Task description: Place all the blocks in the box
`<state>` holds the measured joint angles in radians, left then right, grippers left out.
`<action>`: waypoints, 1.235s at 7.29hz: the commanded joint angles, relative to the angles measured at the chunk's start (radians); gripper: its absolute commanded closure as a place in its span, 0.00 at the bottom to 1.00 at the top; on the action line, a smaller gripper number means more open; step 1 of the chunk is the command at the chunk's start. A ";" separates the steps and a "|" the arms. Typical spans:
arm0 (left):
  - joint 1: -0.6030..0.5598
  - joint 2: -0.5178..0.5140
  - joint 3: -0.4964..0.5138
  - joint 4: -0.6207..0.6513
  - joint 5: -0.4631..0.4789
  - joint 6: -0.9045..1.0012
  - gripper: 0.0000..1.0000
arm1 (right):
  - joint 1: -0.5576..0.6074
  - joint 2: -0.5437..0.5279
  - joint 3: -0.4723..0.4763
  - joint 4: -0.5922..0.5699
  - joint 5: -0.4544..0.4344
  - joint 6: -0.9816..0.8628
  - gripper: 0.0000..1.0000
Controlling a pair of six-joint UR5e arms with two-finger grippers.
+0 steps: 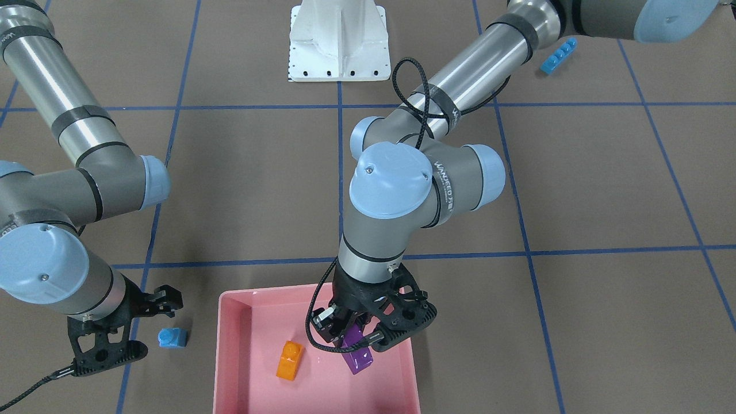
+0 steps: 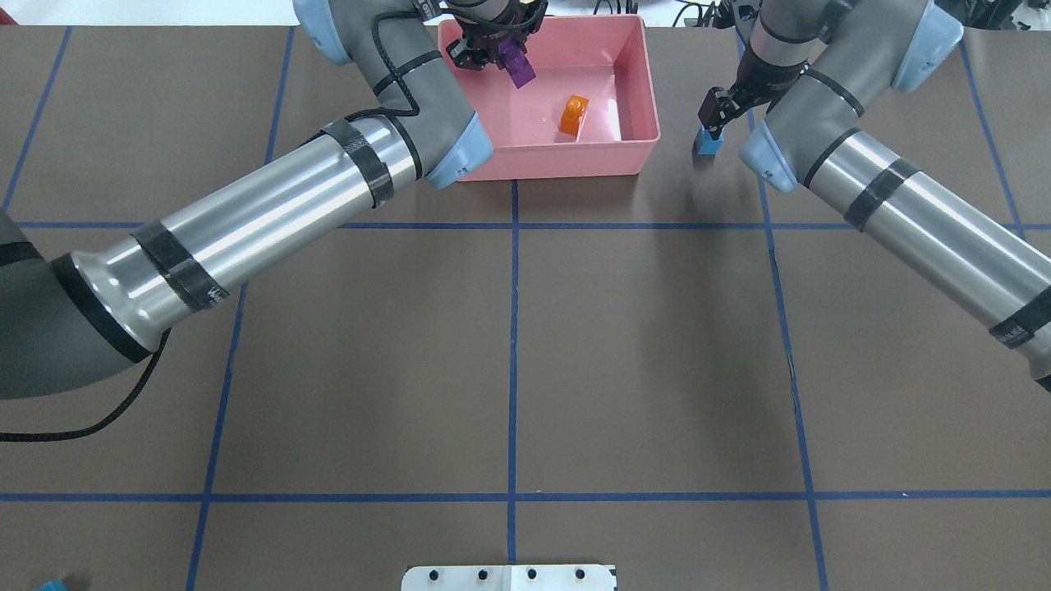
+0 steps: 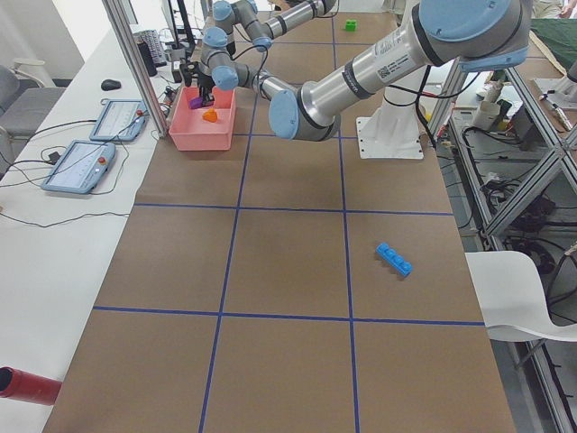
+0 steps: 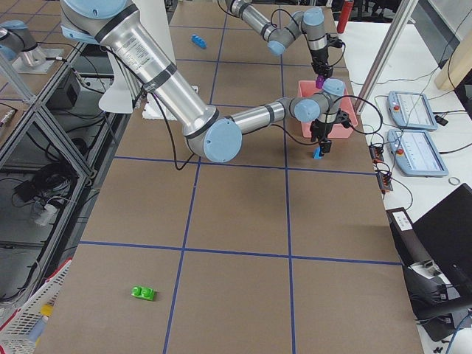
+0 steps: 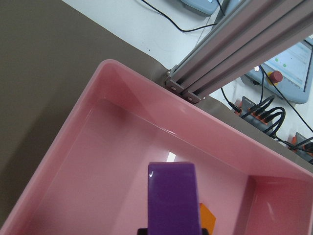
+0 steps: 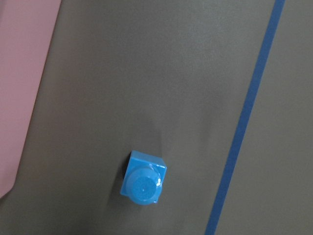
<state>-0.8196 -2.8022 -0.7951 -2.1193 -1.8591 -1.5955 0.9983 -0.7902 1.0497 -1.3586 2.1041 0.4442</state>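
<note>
The pink box (image 1: 233,345) stands at the table's operator edge and also shows in the overhead view (image 2: 558,160). An orange brick (image 1: 289,360) lies in it. My left gripper (image 1: 356,339) is shut on the purple brick (image 1: 357,356), held tilted above the box; the left wrist view shows the brick (image 5: 173,200) over the box floor (image 5: 98,161). My right gripper (image 1: 150,325) is open, just above the table beside the small blue one-stud brick (image 1: 173,338), which stands outside the box (image 6: 144,178). The long blue brick (image 1: 559,56) and the green brick (image 4: 144,293) lie far away.
The white robot base (image 1: 339,40) stands at the table's edge opposite the box. An aluminium post (image 5: 234,54) and control tablets (image 3: 90,162) stand just beyond the box. A red cylinder (image 3: 27,383) lies off the mat. Blue tape lines cross the brown mat.
</note>
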 commanded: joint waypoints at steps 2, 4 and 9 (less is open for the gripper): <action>0.013 -0.003 0.007 -0.004 0.009 0.002 1.00 | -0.032 0.017 -0.101 0.166 -0.004 0.022 0.01; 0.033 -0.010 0.011 -0.005 0.087 -0.007 1.00 | -0.035 0.040 -0.157 0.210 -0.004 0.031 0.02; 0.043 -0.010 0.001 -0.016 0.090 0.003 0.00 | -0.008 0.039 -0.145 0.208 0.004 0.047 1.00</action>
<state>-0.7749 -2.8117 -0.7887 -2.1363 -1.7691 -1.5940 0.9722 -0.7516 0.8962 -1.1493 2.1023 0.4915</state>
